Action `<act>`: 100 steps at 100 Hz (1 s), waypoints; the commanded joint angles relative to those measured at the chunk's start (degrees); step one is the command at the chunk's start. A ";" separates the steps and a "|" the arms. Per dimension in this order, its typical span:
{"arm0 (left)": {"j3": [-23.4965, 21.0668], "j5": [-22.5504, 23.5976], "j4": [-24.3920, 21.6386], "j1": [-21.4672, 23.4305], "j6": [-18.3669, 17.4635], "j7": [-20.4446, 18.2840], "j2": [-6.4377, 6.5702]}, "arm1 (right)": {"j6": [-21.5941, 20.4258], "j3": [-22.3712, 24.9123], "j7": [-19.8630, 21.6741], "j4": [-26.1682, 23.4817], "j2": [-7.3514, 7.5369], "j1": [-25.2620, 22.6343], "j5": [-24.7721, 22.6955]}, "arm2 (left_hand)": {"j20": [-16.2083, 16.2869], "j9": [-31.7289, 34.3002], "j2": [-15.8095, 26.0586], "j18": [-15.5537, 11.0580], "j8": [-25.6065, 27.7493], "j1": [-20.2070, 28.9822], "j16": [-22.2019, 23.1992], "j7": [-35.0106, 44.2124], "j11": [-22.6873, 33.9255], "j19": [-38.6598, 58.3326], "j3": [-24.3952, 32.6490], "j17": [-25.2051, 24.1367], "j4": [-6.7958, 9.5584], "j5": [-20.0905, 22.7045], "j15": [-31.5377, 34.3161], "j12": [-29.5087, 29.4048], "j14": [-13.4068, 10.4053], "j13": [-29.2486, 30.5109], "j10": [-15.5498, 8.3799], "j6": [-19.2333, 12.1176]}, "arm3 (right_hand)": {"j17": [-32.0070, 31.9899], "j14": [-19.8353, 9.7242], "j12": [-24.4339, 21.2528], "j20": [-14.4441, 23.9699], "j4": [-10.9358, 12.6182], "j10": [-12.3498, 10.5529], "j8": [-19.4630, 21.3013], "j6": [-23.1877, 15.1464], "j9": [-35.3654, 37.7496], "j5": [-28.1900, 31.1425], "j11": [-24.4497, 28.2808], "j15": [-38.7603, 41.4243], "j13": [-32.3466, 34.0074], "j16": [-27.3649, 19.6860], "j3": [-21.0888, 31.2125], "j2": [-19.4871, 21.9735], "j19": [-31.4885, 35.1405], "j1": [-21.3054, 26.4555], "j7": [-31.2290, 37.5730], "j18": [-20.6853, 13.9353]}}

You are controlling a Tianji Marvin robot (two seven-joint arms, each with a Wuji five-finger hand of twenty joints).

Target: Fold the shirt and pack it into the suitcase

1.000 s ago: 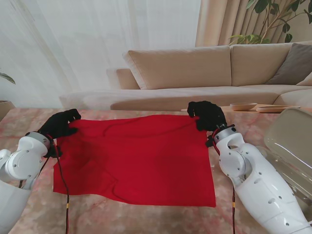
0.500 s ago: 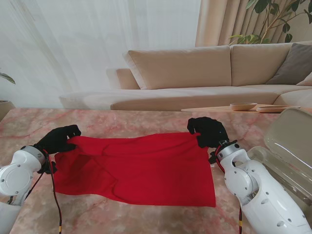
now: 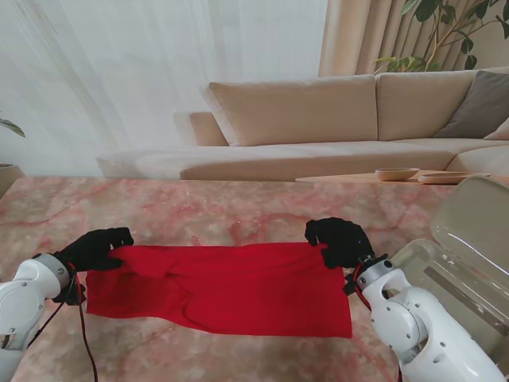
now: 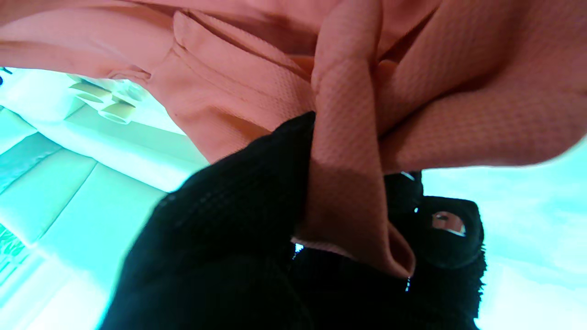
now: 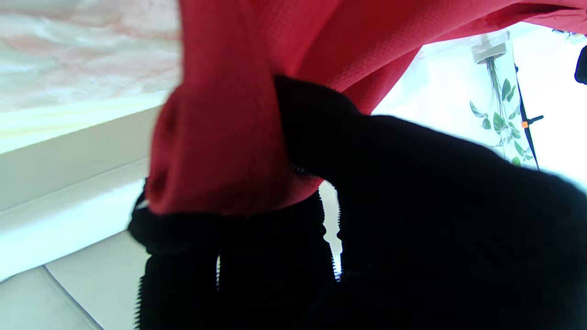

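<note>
The red shirt point(image 3: 219, 286) lies across the marble table, its far edge lifted and carried toward me over the part that stays flat. My left hand point(image 3: 97, 247), in a black glove, is shut on the shirt's far left corner. My right hand point(image 3: 340, 241) is shut on the far right corner. In the left wrist view, pale red cloth point(image 4: 348, 151) is pinched between black fingers point(image 4: 238, 220). The right wrist view has a bunch of red fabric point(image 5: 220, 151) clamped in the gloved hand point(image 5: 412, 220). The open suitcase point(image 3: 469, 247) stands at the right edge.
The suitcase's clear lid point(image 3: 477, 215) stands raised close beside my right forearm. Bare pink marble table point(image 3: 215, 211) stretches beyond the shirt. A beige sofa point(image 3: 318, 119) and a low table with a bowl point(image 3: 396, 173) sit behind the table.
Both hands have pulled the shirt's far edge toward me by a good distance, folding it over. The visible red area has shrunk to a narrow band.
</note>
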 commanded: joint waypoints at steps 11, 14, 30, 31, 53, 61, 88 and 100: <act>-0.82 -0.73 -0.79 3.01 0.10 -3.13 0.82 | 0.46 0.15 1.75 0.04 0.18 -2.94 0.58 | 1.79 1.69 -0.94 0.05 1.28 1.98 1.16 0.85 0.80 1.59 2.73 -0.82 1.90 0.86 0.50 1.99 2.14 0.79 -3.35 -2.43 | 1.33 0.14 1.57 1.63 1.29 -0.70 1.01 -1.69 1.46 1.96 0.66 0.79 2.57 0.14 4.58 -2.51 1.27 2.36 0.18 -1.76; -0.95 -0.93 -0.96 3.37 0.22 -3.72 0.91 | 0.49 0.20 1.92 -0.04 0.19 -3.30 0.71 | 1.84 1.69 -0.95 0.06 1.30 1.93 1.20 0.86 0.77 1.63 2.69 -0.88 1.89 0.93 0.50 2.03 2.14 0.73 -3.38 -2.53 | 1.32 0.15 1.60 1.66 1.33 -0.69 1.02 -1.72 1.51 2.01 0.62 0.80 2.59 0.12 4.62 -2.62 1.30 2.40 0.14 -1.76; -0.98 -1.68 -1.14 4.91 0.91 -5.69 1.22 | 0.45 0.68 3.03 -0.66 0.37 -5.15 0.78 | 1.97 1.73 -0.86 0.06 1.37 1.86 1.34 0.80 0.65 1.65 2.54 -1.02 1.84 0.94 0.53 2.16 2.21 0.61 -3.39 -2.76 | 1.35 0.24 1.72 1.80 1.38 -0.68 1.06 -1.71 1.69 2.27 0.46 0.83 2.64 0.04 4.76 -2.80 1.39 2.41 -0.04 -1.72; -0.95 -1.71 -1.11 4.98 0.97 -5.75 1.23 | 0.48 0.68 3.05 -0.68 0.38 -5.25 0.77 | 1.98 1.73 -0.85 0.07 1.38 1.89 1.35 0.81 0.65 1.65 2.54 -1.02 1.84 0.95 0.53 2.16 2.21 0.61 -3.39 -2.78 | 1.35 0.24 1.72 1.80 1.36 -0.69 1.07 -1.71 1.70 2.27 0.46 0.83 2.64 0.04 4.73 -2.82 1.39 2.36 -0.05 -1.72; 0.16 -2.18 0.05 5.84 2.34 -5.74 1.17 | 1.17 0.55 4.62 -0.82 0.67 -6.75 0.50 | 2.06 1.77 -0.96 0.11 1.41 2.11 1.40 0.75 0.54 1.56 2.35 -1.12 1.70 1.11 0.41 2.27 2.35 0.50 -3.39 -2.69 | 1.41 0.17 1.85 1.87 1.36 -0.69 1.18 -1.72 1.74 2.30 0.31 0.87 2.64 -0.01 4.69 -2.82 1.34 2.33 -0.16 -1.75; 0.33 -1.56 0.33 5.99 2.30 -5.85 1.24 | 1.52 0.69 5.92 -1.13 0.80 -7.29 0.93 | 2.07 1.78 -0.96 0.15 1.40 2.05 1.41 0.72 0.51 1.54 2.32 -1.16 1.67 1.12 0.39 2.30 2.36 0.54 -3.40 -2.65 | 1.41 0.17 1.88 1.90 1.36 -0.67 1.23 -1.72 1.75 2.31 0.25 0.88 2.64 -0.02 4.66 -2.88 1.32 2.36 -0.18 -1.75; -0.02 -1.26 0.27 6.71 3.45 -8.76 1.75 | 2.05 1.34 11.12 -2.80 1.35 -9.13 2.58 | 2.01 1.71 -0.70 0.25 1.24 2.18 1.34 0.53 0.03 0.97 1.39 -2.23 1.02 1.12 -0.23 2.17 2.66 -0.20 -3.64 -2.85 | 1.14 0.35 1.65 1.89 1.33 -0.56 1.10 -1.78 2.09 2.69 -0.22 0.69 2.65 -0.19 4.37 -3.20 0.96 2.43 -0.65 -1.42; -0.21 -0.41 0.17 6.99 3.69 -10.06 2.01 | 2.35 1.68 12.27 -3.45 1.47 -10.01 2.90 | 1.93 1.63 -0.42 0.30 0.92 2.29 1.28 0.19 -0.46 0.59 0.52 -2.76 0.67 1.21 -0.70 2.02 2.75 -0.73 -3.92 -3.41 | 0.80 0.37 1.62 1.91 1.39 -0.65 1.02 -1.99 2.43 3.18 -0.45 0.68 2.65 -0.18 4.29 -3.49 0.73 2.43 -0.99 -1.24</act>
